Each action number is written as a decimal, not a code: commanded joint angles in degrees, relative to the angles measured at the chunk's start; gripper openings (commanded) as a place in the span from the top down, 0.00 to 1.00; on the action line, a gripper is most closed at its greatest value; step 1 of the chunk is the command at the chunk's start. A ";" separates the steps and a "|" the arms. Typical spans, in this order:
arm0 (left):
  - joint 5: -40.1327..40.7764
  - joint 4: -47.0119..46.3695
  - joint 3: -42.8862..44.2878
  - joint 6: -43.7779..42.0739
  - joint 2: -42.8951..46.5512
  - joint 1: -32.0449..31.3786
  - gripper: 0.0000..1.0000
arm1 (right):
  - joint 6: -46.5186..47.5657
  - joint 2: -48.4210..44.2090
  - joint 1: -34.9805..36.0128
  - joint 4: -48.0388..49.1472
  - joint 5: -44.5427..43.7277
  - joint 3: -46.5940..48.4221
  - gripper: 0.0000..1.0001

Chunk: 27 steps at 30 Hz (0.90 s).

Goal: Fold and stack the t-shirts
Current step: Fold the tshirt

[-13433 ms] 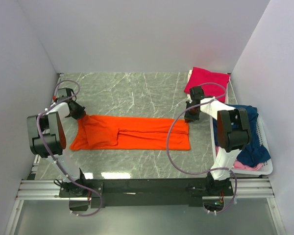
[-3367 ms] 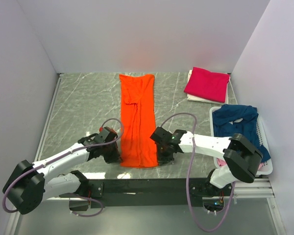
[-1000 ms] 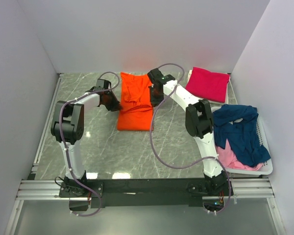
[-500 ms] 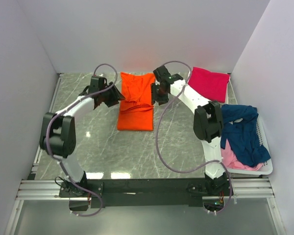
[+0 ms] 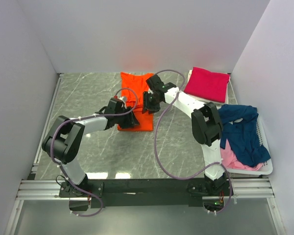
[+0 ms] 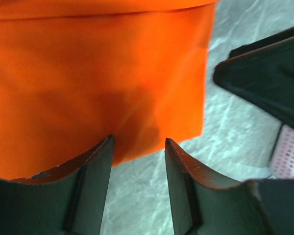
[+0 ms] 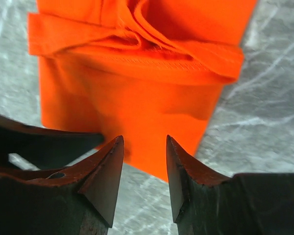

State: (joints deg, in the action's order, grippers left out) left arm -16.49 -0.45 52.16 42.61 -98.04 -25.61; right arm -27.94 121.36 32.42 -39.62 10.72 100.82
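The left hand has swung over the orange t-shirt to its near edge. The left hand and the right hand are released, jaws apart and empty. The shirt lies folded at the rear middle of the counter, left of the magenta t-shirt.

Orange tee, magenta tee, navy tee, pale pink tee; tbl grey marble w/ white veins; basket white.
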 commanded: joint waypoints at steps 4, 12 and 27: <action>2.86 -5.79 -3.46 -2.79 -1.89 -2.60 0.49 | -3.87 1.42 2.20 3.93 0.88 1.14 0.54; 3.48 -6.23 -10.14 -2.80 1.09 -5.59 0.49 | -6.42 4.94 4.22 4.72 -0.78 2.98 0.54; 4.27 -2.81 -19.28 -1.30 9.88 -10.86 0.49 | -9.32 10.47 5.19 1.56 -8.78 9.46 0.56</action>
State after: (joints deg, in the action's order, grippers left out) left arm -11.88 -11.40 36.42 41.25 -89.49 -34.50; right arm -36.60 130.13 37.54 -38.24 6.61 105.08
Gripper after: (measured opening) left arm 0.509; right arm 0.440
